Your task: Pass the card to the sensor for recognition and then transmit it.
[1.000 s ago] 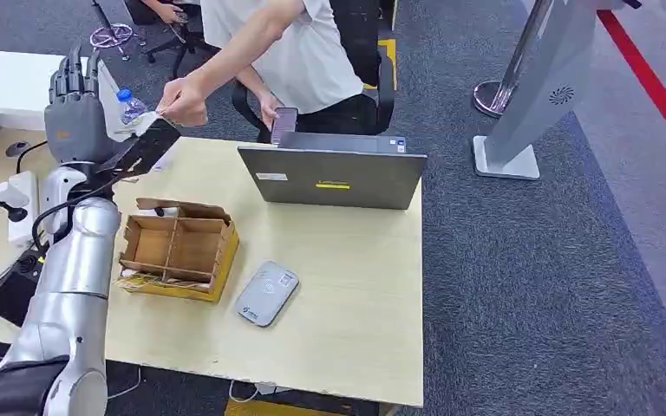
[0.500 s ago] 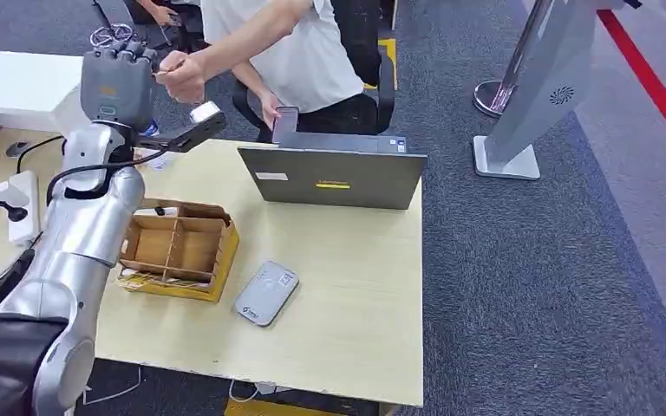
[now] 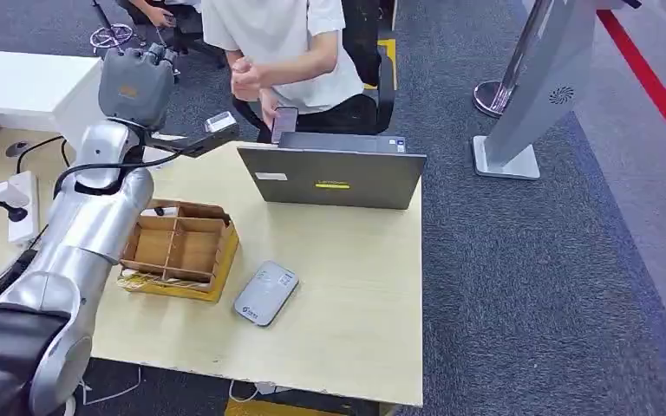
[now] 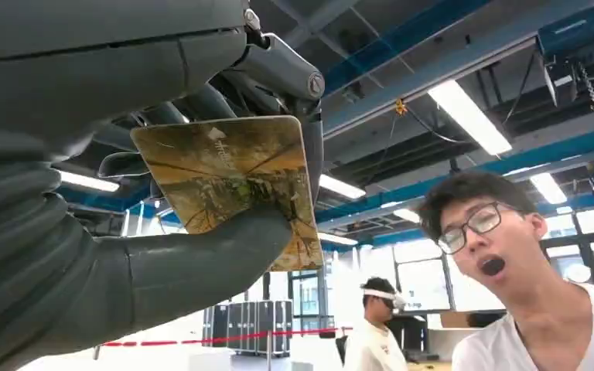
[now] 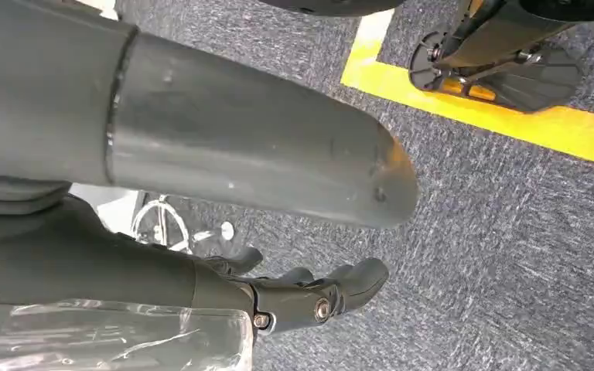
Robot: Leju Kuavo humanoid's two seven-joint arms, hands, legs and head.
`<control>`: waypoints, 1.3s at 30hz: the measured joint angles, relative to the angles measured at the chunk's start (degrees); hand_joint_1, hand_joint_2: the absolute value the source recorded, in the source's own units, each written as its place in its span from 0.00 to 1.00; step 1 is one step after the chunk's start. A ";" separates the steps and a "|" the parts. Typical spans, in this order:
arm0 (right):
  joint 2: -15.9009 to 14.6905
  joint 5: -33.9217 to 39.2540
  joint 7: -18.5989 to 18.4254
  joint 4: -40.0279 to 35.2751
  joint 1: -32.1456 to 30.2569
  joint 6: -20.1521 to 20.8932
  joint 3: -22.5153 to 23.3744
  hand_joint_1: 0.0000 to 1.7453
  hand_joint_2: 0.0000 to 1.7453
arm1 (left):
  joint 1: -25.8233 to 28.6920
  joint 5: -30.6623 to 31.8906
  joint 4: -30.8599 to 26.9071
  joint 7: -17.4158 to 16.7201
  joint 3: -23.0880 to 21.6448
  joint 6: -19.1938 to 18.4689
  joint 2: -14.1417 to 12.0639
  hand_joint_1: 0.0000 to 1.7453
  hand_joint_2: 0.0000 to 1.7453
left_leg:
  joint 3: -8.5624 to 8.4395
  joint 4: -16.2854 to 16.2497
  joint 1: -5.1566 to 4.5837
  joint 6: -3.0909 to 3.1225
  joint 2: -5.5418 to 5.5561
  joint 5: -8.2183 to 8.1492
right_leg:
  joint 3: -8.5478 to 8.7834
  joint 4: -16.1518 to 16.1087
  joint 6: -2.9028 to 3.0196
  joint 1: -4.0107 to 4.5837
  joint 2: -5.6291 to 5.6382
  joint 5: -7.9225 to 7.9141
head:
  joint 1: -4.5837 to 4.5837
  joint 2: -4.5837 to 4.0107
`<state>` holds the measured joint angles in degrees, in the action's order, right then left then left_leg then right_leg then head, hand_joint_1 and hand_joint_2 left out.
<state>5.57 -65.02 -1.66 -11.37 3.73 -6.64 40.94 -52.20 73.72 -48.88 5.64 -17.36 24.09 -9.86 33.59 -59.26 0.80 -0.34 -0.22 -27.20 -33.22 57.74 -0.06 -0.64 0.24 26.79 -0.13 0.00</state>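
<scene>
Your left hand (image 4: 124,232) has the card (image 4: 228,185) pinched between its thick thumb and the darker fingers behind, raised high over the far left corner of the table (image 3: 347,329); the thumb covers just a lower corner, so a quick swing down could let the card pivot or slip out. Your right hand (image 5: 309,297) hangs low over the carpet, fingers wide open and holding nothing. On the table nearest you lies the grey card reader (image 3: 266,293), well below and apart from the card, and just beside it stands the partitioned cardboard box (image 3: 178,250), right under the arm's likely path down, so you could clip its wall. Further back the laptop (image 3: 334,178) stands open, and beyond it sits a person (image 3: 286,52), hands drawn in near the chest.
</scene>
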 joint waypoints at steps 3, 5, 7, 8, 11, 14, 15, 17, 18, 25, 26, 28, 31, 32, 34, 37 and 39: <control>0.00 0.33 0.02 0.02 0.01 -0.07 0.53 0.00 0.00 | 3.58 -0.90 -4.73 0.66 -0.66 -0.86 -0.09 1.00 1.00 | 0.00 0.00 -0.01 0.00 0.02 0.00 | 0.01 0.00 0.00 -0.01 -0.01 0.00 | 0.00 0.00; 0.00 0.66 0.00 0.02 -0.03 -0.35 1.25 0.00 0.00 | 7.38 -1.33 -9.95 0.44 -1.68 -3.39 -0.42 1.00 1.00 | 0.02 0.00 -0.02 0.00 0.02 -0.01 | 0.01 -0.01 -0.01 -0.02 -0.01 0.01 | 0.02 0.00; 0.00 0.74 -0.15 0.02 -0.03 -0.59 1.77 0.00 0.00 | 11.17 -1.33 -14.85 -0.40 -2.89 -5.91 -0.81 1.00 1.00 | 0.03 0.01 -0.02 0.00 0.01 -0.02 | -0.01 -0.01 -0.01 -0.02 0.00 0.01 | 0.00 0.00; 0.00 0.94 -0.31 0.02 -0.04 -0.63 2.14 0.00 0.00 | 12.89 -1.31 -17.12 -0.70 -3.52 -6.98 -1.03 1.00 1.00 | 0.04 0.01 -0.02 0.00 0.00 -0.02 | -0.03 -0.02 -0.01 -0.02 0.00 0.01 | 0.02 0.00; 0.00 1.53 -0.55 0.02 -0.12 -0.83 2.99 0.00 0.00 | 18.09 -1.07 -23.26 -1.53 -5.55 -8.00 -1.97 1.00 1.00 | 0.05 0.01 -0.01 -0.01 0.01 -0.04 | -0.04 -0.02 -0.01 -0.02 -0.01 0.02 | -0.02 0.00; 0.00 1.77 -0.68 0.02 -0.11 -1.29 3.96 0.00 0.00 | 23.57 -0.83 -28.07 -2.69 -7.30 -8.02 -2.86 1.00 1.00 | 0.04 0.02 -0.02 -0.02 -0.02 -0.05 | -0.05 -0.02 0.00 -0.03 0.01 0.03 | -0.04 0.00; 0.00 1.77 -0.68 0.02 -0.16 -1.44 4.24 0.00 0.00 | 25.57 -0.83 -29.44 -3.13 -7.65 -8.04 -2.95 1.00 1.00 | 0.04 0.02 -0.02 -0.01 -0.02 -0.05 | -0.06 -0.02 0.00 -0.03 0.01 0.03 | -0.04 0.00; 0.00 2.05 -0.68 0.02 -0.22 -1.64 4.63 0.00 0.00 | 28.78 -0.68 -31.34 -3.78 -8.42 -8.53 -3.15 1.00 1.00 | 0.06 0.02 -0.01 -0.02 -0.01 -0.04 | -0.08 -0.02 0.00 -0.02 0.00 0.03 | -0.04 0.00; 0.00 2.18 -0.68 0.02 -0.19 -1.64 4.87 0.00 0.00 | 29.85 -0.70 -31.73 -3.98 -8.61 -9.13 -3.17 1.00 1.00 | 0.05 0.02 -0.01 -0.02 -0.01 -0.04 | -0.08 -0.02 -0.01 -0.02 -0.01 0.04 | -0.04 0.00; 0.00 1.20 -0.57 0.02 -0.16 -1.46 5.35 0.00 0.00 | 33.75 -0.22 -30.53 -4.46 -10.21 -11.41 -2.38 1.00 1.00 | 0.05 0.02 -0.01 -0.02 0.01 -0.03 | -0.08 -0.02 0.00 -0.03 -0.01 0.03 | -0.04 0.00; 0.00 1.07 -0.57 0.02 -0.15 -1.35 5.35 0.00 0.00 | 33.82 -0.06 -29.78 -4.46 -10.47 -11.67 -2.07 1.00 1.00 | 0.05 0.02 -0.02 -0.02 0.01 -0.03 | -0.07 -0.02 0.00 -0.03 -0.01 0.02 | -0.04 0.00; 0.00 0.90 -0.57 0.02 -0.15 -1.20 5.35 0.00 0.00 | 33.84 0.13 -28.39 -4.46 -11.08 -12.15 -1.42 1.00 1.00 | 0.05 0.01 -0.02 -0.03 0.01 -0.03 | -0.07 -0.02 0.00 -0.03 -0.01 0.01 | -0.04 0.00; 0.00 0.42 -0.55 0.02 -0.14 -1.11 5.35 0.00 0.00 | 33.81 0.37 -26.18 -4.46 -11.65 -12.74 -0.33 1.00 1.00 | 0.05 0.01 -0.02 -0.03 0.01 -0.03 | -0.07 -0.02 0.00 -0.03 -0.01 0.01 | -0.07 0.00; 0.00 0.37 -0.53 0.02 -0.14 -1.03 5.35 0.00 0.00 | 33.79 0.46 -25.49 -4.46 -11.91 -12.79 0.04 1.00 1.00 | 0.05 0.01 -0.02 -0.03 0.02 -0.03 | -0.07 -0.02 0.00 -0.03 -0.01 0.01 | -0.04 0.00; 0.00 0.24 -0.48 0.02 -0.13 -0.90 5.35 0.00 0.00 | 33.72 0.50 -24.22 -4.46 -12.43 -13.27 0.72 1.00 1.00 | 0.05 0.01 -0.02 -0.03 0.02 -0.03 | -0.08 -0.02 0.00 -0.03 -0.01 0.01 | -0.04 0.00; 0.00 0.20 -0.39 0.02 -0.11 -0.61 5.35 0.00 0.00 | 33.62 0.55 -21.89 -4.46 -13.09 -13.77 1.86 1.00 1.00 | 0.05 0.01 -0.02 -0.03 0.02 -0.03 | -0.08 -0.02 0.00 -0.03 -0.01 0.01 | -0.04 0.00; 0.00 0.04 -0.31 0.02 -0.11 -0.59 5.35 0.00 0.00 | 33.60 0.70 -20.28 -4.26 -13.81 -13.79 2.62 1.00 1.00 | 0.06 0.01 -0.02 -0.03 0.01 -0.03 | -0.08 -0.02 0.00 -0.03 -0.01 0.01 | -0.07 0.00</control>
<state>5.57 -64.98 -1.97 -11.34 3.62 -7.23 46.29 -18.60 74.42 -69.15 1.38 -31.17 10.29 -7.23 33.65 -59.25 0.78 -0.37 -0.20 -27.24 -33.30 57.72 -0.06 -0.67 0.23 26.81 -0.20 0.00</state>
